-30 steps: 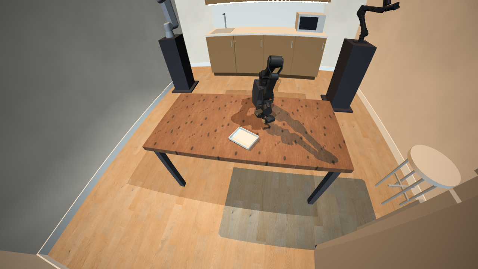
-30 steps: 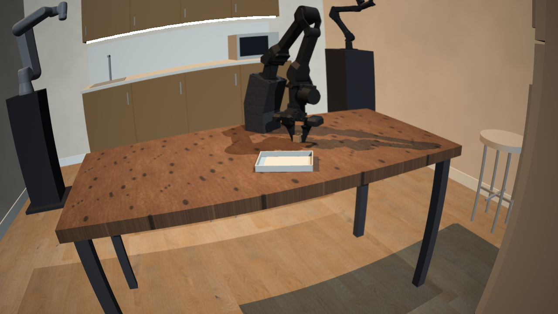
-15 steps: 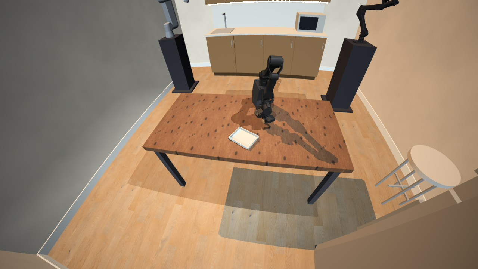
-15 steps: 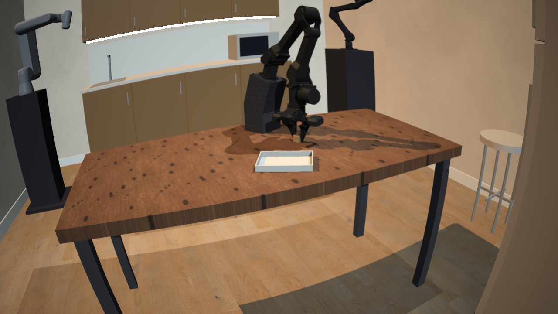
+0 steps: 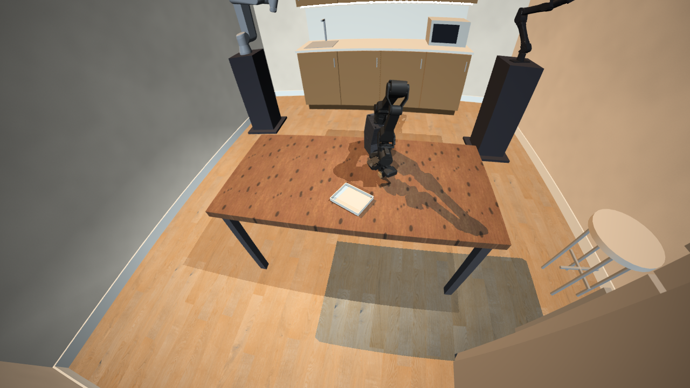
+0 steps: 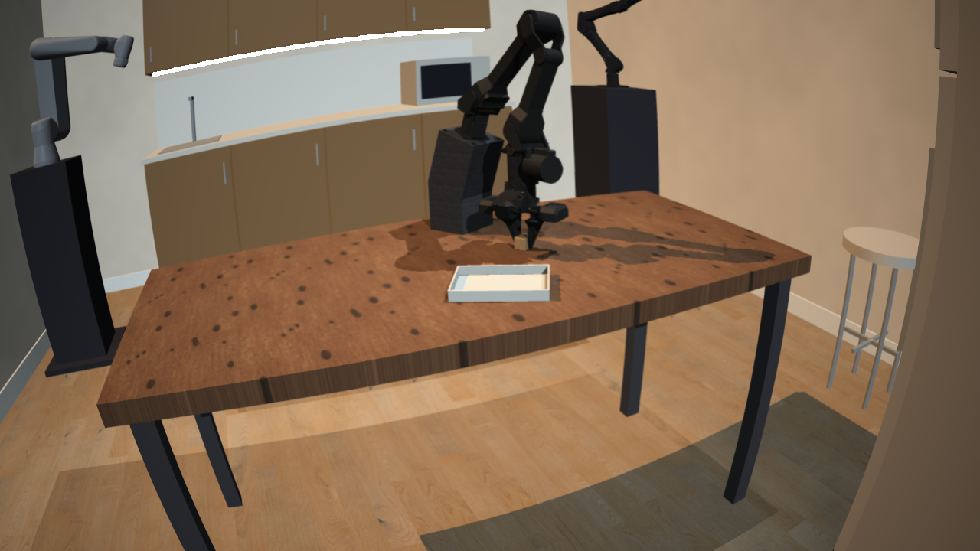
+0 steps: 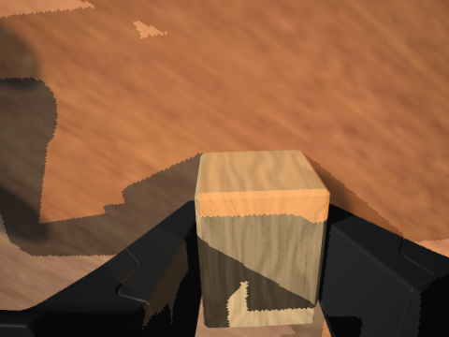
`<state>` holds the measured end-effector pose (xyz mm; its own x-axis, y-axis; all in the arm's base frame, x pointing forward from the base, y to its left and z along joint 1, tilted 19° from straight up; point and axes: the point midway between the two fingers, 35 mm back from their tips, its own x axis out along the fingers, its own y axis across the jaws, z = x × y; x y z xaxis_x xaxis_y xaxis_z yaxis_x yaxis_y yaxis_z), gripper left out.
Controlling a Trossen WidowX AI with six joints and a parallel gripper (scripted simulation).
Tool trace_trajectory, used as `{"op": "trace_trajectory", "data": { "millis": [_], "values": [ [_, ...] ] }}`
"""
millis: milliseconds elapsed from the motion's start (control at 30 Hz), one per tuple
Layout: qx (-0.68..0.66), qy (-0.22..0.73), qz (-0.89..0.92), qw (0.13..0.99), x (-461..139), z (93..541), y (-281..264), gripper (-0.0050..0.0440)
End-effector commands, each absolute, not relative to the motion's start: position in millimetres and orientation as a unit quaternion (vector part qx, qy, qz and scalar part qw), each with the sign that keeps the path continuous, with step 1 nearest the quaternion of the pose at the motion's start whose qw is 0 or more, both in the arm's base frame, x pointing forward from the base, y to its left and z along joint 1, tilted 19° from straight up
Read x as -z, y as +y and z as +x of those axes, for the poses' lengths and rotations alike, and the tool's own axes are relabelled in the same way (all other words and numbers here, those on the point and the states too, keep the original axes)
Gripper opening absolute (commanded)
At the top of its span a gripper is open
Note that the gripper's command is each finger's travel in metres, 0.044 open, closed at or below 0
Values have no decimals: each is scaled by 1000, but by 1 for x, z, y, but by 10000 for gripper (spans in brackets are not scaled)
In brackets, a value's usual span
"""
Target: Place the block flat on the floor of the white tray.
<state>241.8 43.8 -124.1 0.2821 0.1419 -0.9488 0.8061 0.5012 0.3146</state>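
A small light wooden block stands on the brown table, between my two black fingers. Both fingers press against its sides in the wrist view. My gripper is shut on the block, low at the table top. In the exterior view the block shows as a tan cube under the gripper, just behind the white tray. In the top view the gripper is to the right of and behind the tray. The tray is shallow, with a cream floor, and holds nothing.
The arm's dark base box stands on the table behind the gripper. Two black pedestals with other arms stand off the table at the left and at the back right. A stool stands to the right.
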Motion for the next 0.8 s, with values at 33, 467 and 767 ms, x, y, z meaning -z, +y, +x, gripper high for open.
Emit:
{"op": "trace_trajectory", "data": {
  "millis": [33, 467, 767],
  "values": [
    [246, 540, 436, 676, 122, 245, 43, 0],
    [246, 540, 436, 676, 116, 243, 42, 0],
    [246, 540, 436, 676, 100, 238, 40, 0]
  ]
}}
